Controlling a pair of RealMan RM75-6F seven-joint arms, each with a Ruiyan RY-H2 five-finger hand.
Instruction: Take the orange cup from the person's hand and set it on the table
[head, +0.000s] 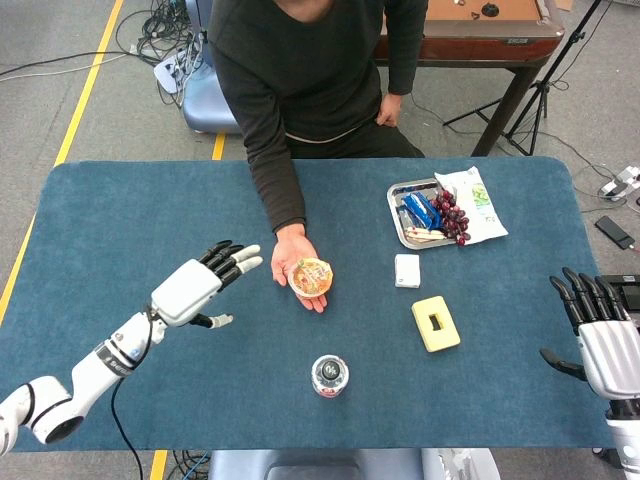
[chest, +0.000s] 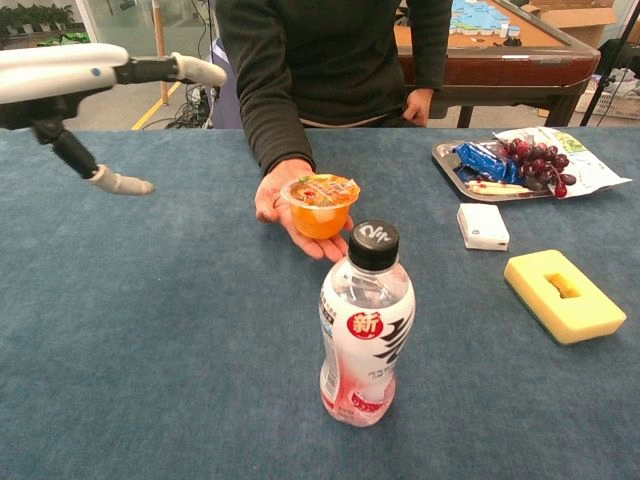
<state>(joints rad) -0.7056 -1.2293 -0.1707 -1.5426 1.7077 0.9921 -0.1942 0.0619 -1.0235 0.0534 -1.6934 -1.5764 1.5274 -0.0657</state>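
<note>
- Bare blue table (head: 130, 230) lies between the left hand (head: 200, 285), fingers spread, and the cup (head: 311, 277) on the person's palm (head: 288, 262).
- A bottle (head: 330, 375) stands just in front of the cup.
- A sponge (head: 436, 323) and a white box (head: 407, 270) sit between the cup and the right hand (head: 600, 345).
</note>
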